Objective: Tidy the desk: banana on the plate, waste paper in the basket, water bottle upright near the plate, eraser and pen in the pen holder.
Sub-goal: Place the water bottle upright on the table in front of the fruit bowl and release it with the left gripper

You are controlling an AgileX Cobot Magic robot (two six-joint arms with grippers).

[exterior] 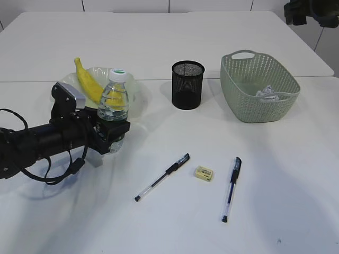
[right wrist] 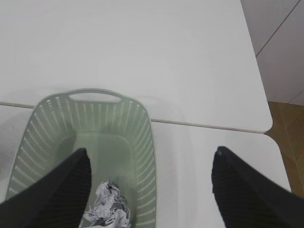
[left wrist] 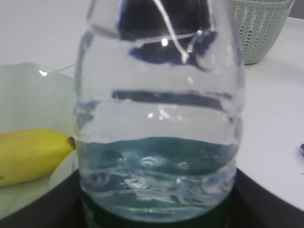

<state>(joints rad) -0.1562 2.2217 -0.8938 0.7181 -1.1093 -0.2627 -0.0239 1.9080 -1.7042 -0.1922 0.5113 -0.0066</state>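
While the left gripper [exterior: 112,136] sits at centre left of the exterior frame, its jaws flank the lower body of the bottle [exterior: 113,103]; whether they press it or stand just clear cannot be told. That bottle stands upright, white cap on top, touching or just beside the front edge of the plate [exterior: 135,92]. In the left wrist view the bottle [left wrist: 159,118] fills the frame, part full of water. A banana [exterior: 87,80] lies on the plate, left of the bottle.

Right gripper [right wrist: 151,190]: jaws spread wide, nothing between them, hovering above the basket [right wrist: 142,142]. Crumpled paper [right wrist: 108,206] lies on the basket floor.

Pen holder [exterior: 187,84] stands upright at upper centre, between plate and basket. At lower centre, on the table [exterior: 169,32], an eraser [exterior: 204,173] lies between two pens: left pen [exterior: 162,177], right pen [exterior: 231,188], neither touching it.
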